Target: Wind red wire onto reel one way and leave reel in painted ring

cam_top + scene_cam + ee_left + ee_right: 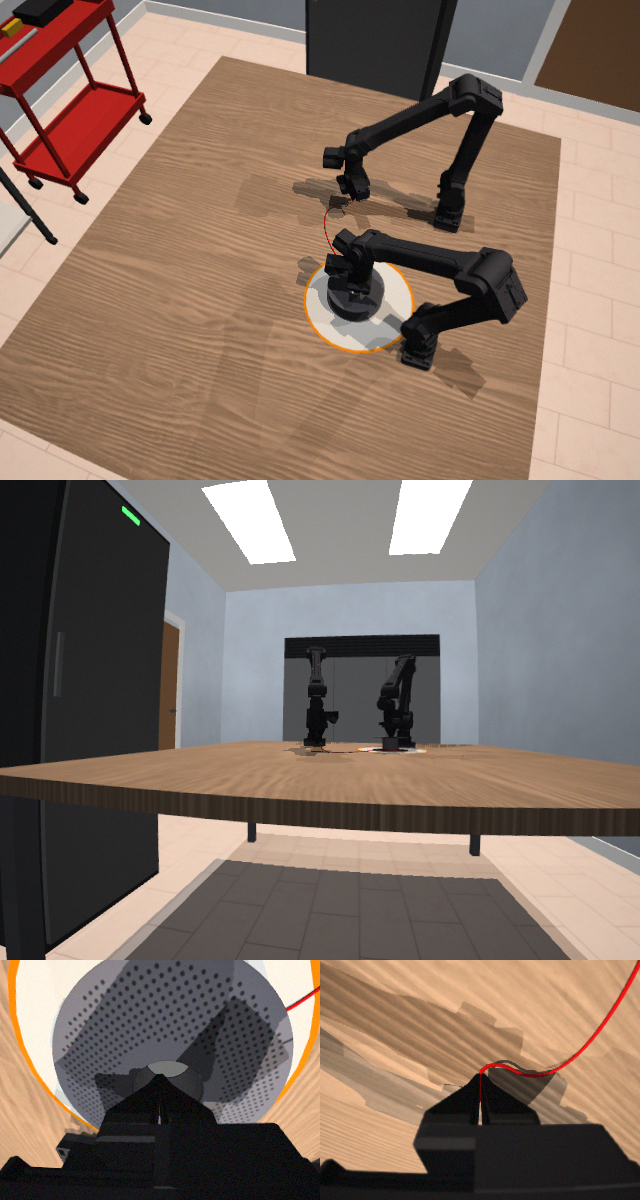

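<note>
Perforated grey reel (339,305) (390,744) (150,1015) lies inside the orange painted ring (305,299) (427,751) (13,990); left fingers (357,291) (391,736) clenched on nothing; right fingers (359,198) (315,745), outside it, grasp thin red wire (325,227) (341,752) (302,1001) (590,1042); risk: overtight pull dragging reel outward

Top view: from high above the reel (355,304) (390,743) (150,1015), facing steeply down, whole reel and both arms in frame.
Exterior view: from beyond the table edge, far from the reel, facing it nearly level.
Left wrist view: from close above the reel, facing down.
Right wrist view: from beside the reel, close, facing down at wood.
Shared by top and exterior: reel, both arms.
</note>
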### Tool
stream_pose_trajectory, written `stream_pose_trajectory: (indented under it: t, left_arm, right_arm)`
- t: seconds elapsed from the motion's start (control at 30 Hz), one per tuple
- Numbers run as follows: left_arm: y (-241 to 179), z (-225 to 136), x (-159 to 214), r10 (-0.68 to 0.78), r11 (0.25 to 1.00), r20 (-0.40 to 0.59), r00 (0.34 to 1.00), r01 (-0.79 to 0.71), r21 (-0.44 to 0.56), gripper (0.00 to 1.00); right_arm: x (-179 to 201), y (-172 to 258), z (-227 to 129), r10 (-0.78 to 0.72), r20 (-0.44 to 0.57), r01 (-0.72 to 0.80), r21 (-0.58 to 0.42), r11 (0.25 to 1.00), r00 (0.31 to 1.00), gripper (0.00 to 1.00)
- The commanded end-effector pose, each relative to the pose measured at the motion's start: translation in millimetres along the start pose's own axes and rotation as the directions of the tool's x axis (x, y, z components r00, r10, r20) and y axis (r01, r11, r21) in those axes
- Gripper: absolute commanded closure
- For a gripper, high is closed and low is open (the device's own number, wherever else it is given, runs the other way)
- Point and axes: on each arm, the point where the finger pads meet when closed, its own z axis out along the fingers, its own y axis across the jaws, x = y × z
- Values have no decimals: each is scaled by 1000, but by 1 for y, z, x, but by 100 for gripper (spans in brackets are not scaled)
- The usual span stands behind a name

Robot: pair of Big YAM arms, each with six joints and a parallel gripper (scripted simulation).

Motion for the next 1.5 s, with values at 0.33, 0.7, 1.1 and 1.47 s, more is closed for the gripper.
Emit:
stream_pose_trajectory:
  t: [0.33,0.7,1.1,1.47]
  left_arm:
    - [-17,-14,-17,789,614,23,614,-789,23,100]
    - [-19,-16,-19,971,232,47,234,-972,45,76]
    - [-18,-16,-19,971,232,47,234,-972,45,48]
    - [10,-6,11,971,232,47,234,-972,45,48]
  right_arm:
    - [11,-15,-8,0,-16,0,41,999,1000,100]
    - [10,-14,-7,0,-16,1,41,999,1000,100]
    - [10,-12,-5,9,4,-9,46,999,1000,100]
    - [10,-12,-5,9,4,-9,46,999,1000,100]
